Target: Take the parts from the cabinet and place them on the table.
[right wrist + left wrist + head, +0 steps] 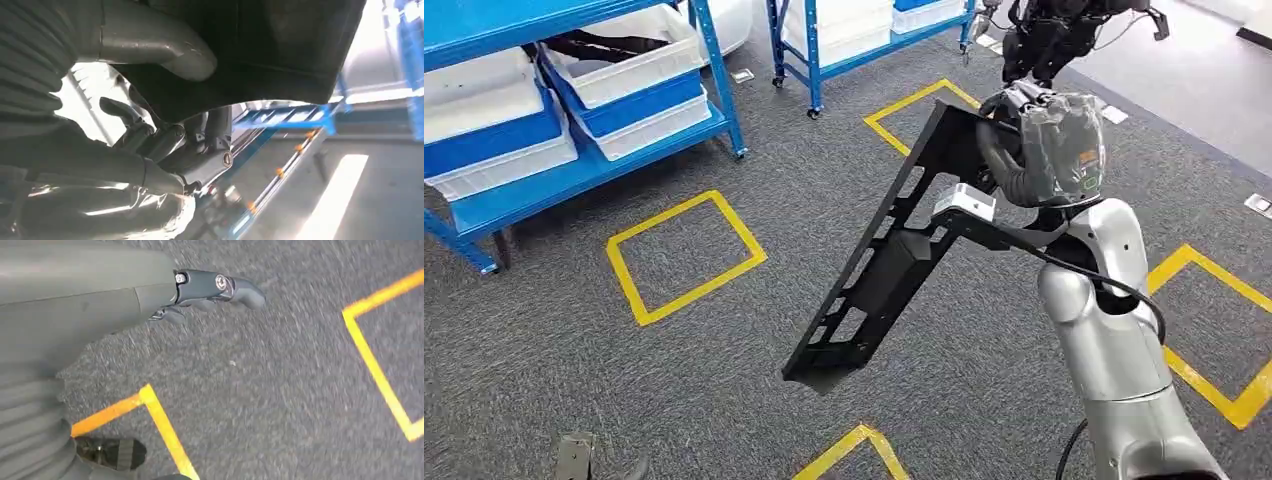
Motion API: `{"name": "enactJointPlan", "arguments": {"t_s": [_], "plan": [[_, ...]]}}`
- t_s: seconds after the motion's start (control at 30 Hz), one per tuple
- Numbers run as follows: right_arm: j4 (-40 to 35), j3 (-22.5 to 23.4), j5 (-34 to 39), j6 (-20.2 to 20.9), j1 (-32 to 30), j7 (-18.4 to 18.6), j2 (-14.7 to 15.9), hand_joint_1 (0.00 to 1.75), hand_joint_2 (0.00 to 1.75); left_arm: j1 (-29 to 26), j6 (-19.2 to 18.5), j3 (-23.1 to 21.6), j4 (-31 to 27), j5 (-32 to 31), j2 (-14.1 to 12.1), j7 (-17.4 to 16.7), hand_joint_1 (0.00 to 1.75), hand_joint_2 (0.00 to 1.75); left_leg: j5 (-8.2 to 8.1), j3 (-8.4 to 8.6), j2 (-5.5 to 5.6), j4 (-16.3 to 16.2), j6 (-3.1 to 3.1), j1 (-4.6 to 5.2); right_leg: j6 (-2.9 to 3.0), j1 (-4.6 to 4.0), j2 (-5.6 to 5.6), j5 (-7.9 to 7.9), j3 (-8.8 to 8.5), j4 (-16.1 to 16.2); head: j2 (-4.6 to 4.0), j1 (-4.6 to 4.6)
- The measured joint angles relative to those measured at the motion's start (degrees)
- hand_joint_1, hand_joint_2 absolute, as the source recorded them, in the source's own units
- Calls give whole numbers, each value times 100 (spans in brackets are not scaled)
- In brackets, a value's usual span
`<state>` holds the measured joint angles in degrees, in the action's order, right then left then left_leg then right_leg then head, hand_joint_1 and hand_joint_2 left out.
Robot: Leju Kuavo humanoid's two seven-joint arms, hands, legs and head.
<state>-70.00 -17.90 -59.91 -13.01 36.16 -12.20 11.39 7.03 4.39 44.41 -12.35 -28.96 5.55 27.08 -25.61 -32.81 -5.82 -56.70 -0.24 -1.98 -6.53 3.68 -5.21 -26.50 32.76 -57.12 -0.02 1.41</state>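
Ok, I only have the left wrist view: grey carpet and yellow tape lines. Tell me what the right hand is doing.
Observer: The right hand grips the upper end of a long black slotted metal bracket, raised in front of the robot.
Operator: Describe how that part hangs.
Observer: It slants down from the hand toward the robot's left, lower end nearest the carpet.
Operator: Now give me the surroundings.
Observer: A blue metal shelving rack stands ahead on the left, holding white plastic bins.
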Motion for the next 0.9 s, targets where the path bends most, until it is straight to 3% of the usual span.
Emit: {"name": "enactJointPlan", "arguments": {"t_s": [0.03,0.07,0.13,0.17,0.2,0.23,0.27,0.4,0.47,0.5,0.53,0.57,0.6,0.63,0.67,0.7,0.73,0.77,0.8,0.83,0.87,0.9], "plan": [[-81,28,-42,37,-2,31,21,175,175,7,-4,-2,2,-57,44,-20,0,175,-6,0,-55,-25,-52,-20,134,-49,153,37,13,-26,0,-15],[-127,77,-64,68,-6,68,88,175,175,20,-4,-4,-5,-88,38,-35,0,175,10,10,-84,-17,-67,-22,210,-38,201,32,52,-52,0,-78],[-230,164,-92,164,16,118,250,175,175,33,-11,-18,-5,-156,92,-99,0,175,20,12,-205,-10,-107,-82,291,-48,347,36,118,-105,0,-91],[-296,210,-92,228,27,129,302,175,175,51,-15,-22,-5,-171,101,-116,0,175,-53,-9,-123,-47,-143,-132,364,-23,411,60,110,-96,0,-100],[-359,256,-90,279,83,138,365,175,175,60,-24,-24,-5,-192,105,-118,0,175,-240,-68,147,-225,-121,-150,389,-37,469,71,122,-97,2,-100],[-387,275,-88,350,168,144,389,175,175,61,-33,-28,-5,-221,112,-118,0,175,-526,-240,372,-666,-88,-126,433,-52,529,76,124,-97,0,-113],[-409,291,-88,422,235,153,437,175,175,61,-46,-31,-5,-221,112,-123,0,175,-778,-474,498,-1205,-69,-98,457,-75,607,74,124,-97,0,-148],[-414,293,-85,442,251,153,450,175,175,61,-46,-31,-5,-223,112,-129,0,175,-850,-557,524,-1389,-62,-90,459,-85,638,74,124,-97,0,-152],[-429,297,-79,503,287,155,514,175,175,61,-50,-33,-5,-228,112,-138,0,175,-985,-789,564,-1847,-34,-62,462,-123,730,72,119,-98,0,-154],[-459,345,-68,564,373,155,675,175,175,72,-72,-90,-5,-234,116,-151,0,175,-460,-650,626,-1343,141,1,465,-206,993,70,89,-99,2,-150],[-492,352,-31,582,451,171,732,175,175,85,-70,-114,-5,-254,99,-153,0,175,-41,-258,1122,-415,308,29,460,-204,1157,69,97,-98,0,-140],[-492,339,19,593,509,179,785,175,175,85,-70,-127,-5,-278,103,-158,0,175,-41,-228,1116,-322,290,28,458,-265,1245,71,133,-116,0,-126],[-492,332,66,603,524,188,820,175,175,105,-68,-129,-5,-278,103,-173,0,175,-77,-211,1057,-288,267,57,430,-219,1290,90,177,-111,0,-170],[-490,328,120,641,575,188,916,175,175,128,-63,-131,-5,-278,105,-180,0,175,-77,-224,1001,-291,271,92,385,-177,1357,119,206,-88,0,-159],[-488,324,159,691,653,190,1008,175,175,141,-61,-131,-5,-276,105,-177,0,175,-66,-211,946,-268,280,105,347,-174,1421,142,227,-63,0,-176],[-475,315,214,750,775,190,1078,175,175,147,-63,-131,-5,-276,125,-173,0,175,-18,-168,841,-171,305,51,341,-236,1352,117,262,-107,0,-157],[-455,291,278,807,930,190,1144,175,175,153,-63,-131,-7,-276,123,-162,0,175,-1,-150,781,-148,316,87,343,-230,959,44,360,-254,0,-161],[-424,253,332,875,1125,206,1178,175,175,153,-63,-131,-7,-276,120,-162,0,175,-1,-154,705,-149,349,97,362,-242,719,-110,516,-566,0,-106],[-403,205,407,929,1300,230,1229,175,175,150,-63,-131,-7,-278,123,-173,0,175,-6,-153,615,-149,353,115,378,-238,626,-313,776,-1067,0,-109],[-387,170,461,995,1423,249,1275,175,175,151,-63,-138,-7,-289,123,-186,0,175,-13,-156,523,-149,360,123,381,-240,601,-491,1046,-1597,2,-108],[-364,144,492,1040,1492,260,1311,175,175,152,-63,-151,-7,-308,123,-208,0,175,-14,-156,458,-149,361,125,356,-242,600,-556,1194,-1909,0,-83],[-346,120,513,1073,1560,276,1349,175,175,152,-61,-164,-7,-333,129,-230,0,175,-16,-155,383,-150,362,125,319,-239,596,-525,1221,-1960,0,-84]]}}
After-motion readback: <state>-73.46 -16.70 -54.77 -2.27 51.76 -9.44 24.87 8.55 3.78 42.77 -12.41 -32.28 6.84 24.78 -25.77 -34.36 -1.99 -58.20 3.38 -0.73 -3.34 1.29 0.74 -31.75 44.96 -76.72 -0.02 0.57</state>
